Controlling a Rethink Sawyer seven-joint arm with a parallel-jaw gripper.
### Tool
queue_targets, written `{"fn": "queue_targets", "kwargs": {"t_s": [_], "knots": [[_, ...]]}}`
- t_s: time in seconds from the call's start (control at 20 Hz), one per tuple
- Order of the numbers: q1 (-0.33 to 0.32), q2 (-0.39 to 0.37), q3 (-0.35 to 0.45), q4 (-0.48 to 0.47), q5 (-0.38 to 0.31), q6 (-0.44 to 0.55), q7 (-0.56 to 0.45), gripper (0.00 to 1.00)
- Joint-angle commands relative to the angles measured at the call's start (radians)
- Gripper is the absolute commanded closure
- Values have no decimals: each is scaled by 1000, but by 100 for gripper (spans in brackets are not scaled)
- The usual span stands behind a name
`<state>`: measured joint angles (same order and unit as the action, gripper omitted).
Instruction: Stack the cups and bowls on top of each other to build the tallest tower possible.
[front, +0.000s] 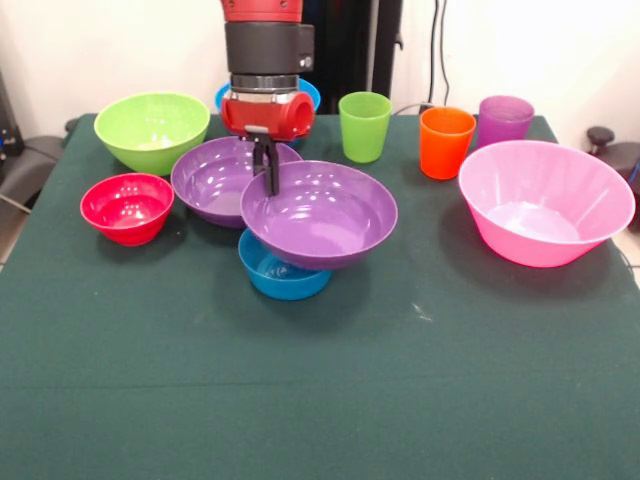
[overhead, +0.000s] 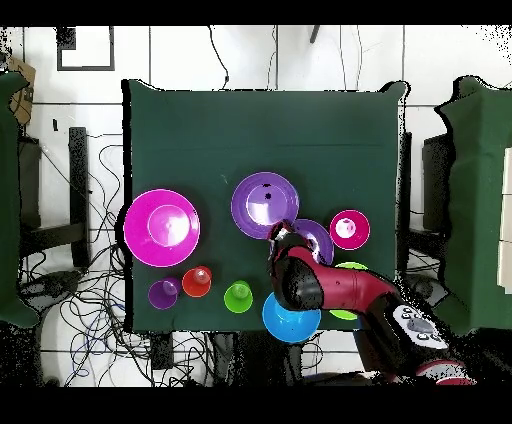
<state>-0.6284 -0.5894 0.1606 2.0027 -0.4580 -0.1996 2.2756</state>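
A bare stretch of green table cloth (front: 320, 400) is seen nearest the camera. Behind it, a glossy purple plastic bowl (front: 320, 213) is held by its far rim in the closed black gripper (front: 269, 172), over a small blue plastic bowl (front: 281, 272) that is hidden in the overhead view.

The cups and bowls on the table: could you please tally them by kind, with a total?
Cups: 3: green, orange, purple.
Bowls: 7: pink, two purple, lime green, red, two blue.
Total: 10.
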Motion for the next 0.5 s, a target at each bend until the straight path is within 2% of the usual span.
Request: {"fn": "queue_targets", "kwargs": {"t_s": [0.05, 0.5], "knots": [[-52, 100, 120, -150, -86, 165, -75, 100], [-117, 100, 183, -179, -126, 234, -105, 100]]}}
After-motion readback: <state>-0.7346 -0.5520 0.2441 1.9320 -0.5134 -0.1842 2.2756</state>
